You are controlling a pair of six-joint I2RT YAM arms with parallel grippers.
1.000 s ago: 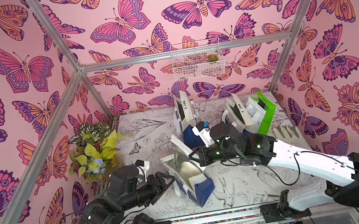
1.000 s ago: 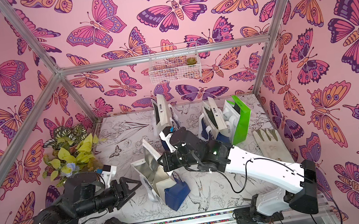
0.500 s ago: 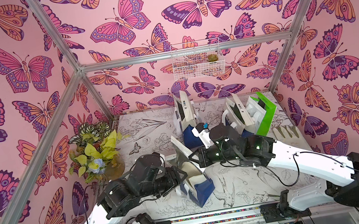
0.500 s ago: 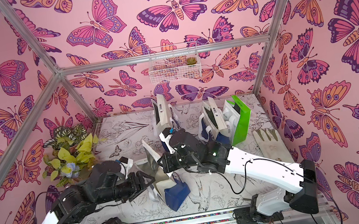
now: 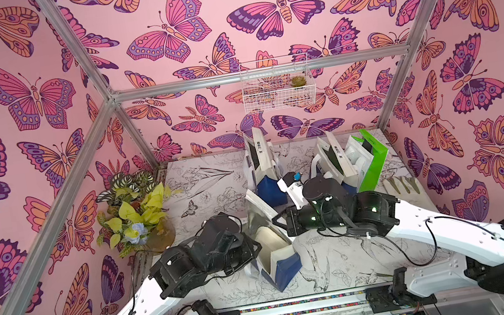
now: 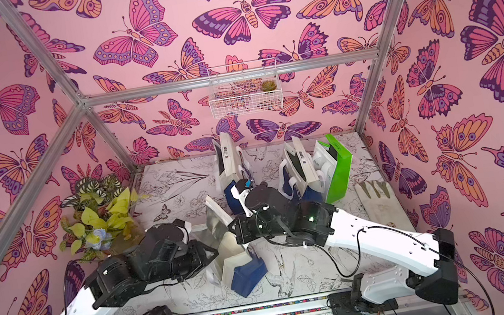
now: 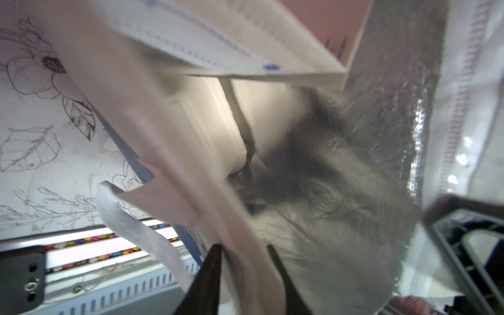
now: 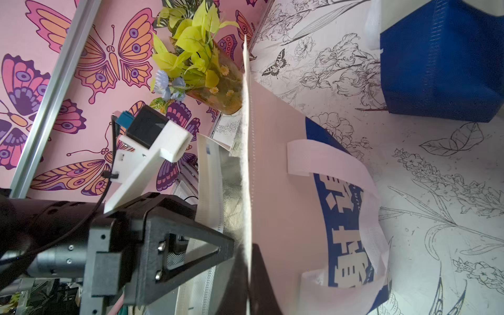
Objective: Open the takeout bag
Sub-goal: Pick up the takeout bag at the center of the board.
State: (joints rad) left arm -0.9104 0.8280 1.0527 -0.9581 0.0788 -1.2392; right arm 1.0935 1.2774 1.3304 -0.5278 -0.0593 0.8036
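Note:
The white and blue takeout bag [image 5: 281,269] [image 6: 247,272] stands at the middle front of the table, mouth spread, silver lining [image 5: 258,218] showing. My left gripper [image 5: 256,249] [image 6: 214,255] is at the bag's left rim. In the left wrist view its gripper [image 7: 245,252] is shut on the bag's side wall [image 7: 169,136], one finger outside, one on the foil side. My right gripper [image 5: 277,224] [image 6: 233,232] holds the opposite rim. In the right wrist view that gripper [image 8: 249,256] is pinched shut on the thin white edge of the bag [image 8: 278,177].
Two more white and blue bags [image 5: 262,170] [image 5: 332,160] and a green bag [image 5: 373,160] stand behind. A pale glove [image 5: 400,185] lies at the right. A leafy plant [image 5: 133,213] fills the left corner. A wire basket [image 5: 277,88] hangs on the back wall.
My left arm swung in from the left to the bag's left rim and its jaws narrowed onto the wall. The right arm kept its grip and drew its rim a little to the right.

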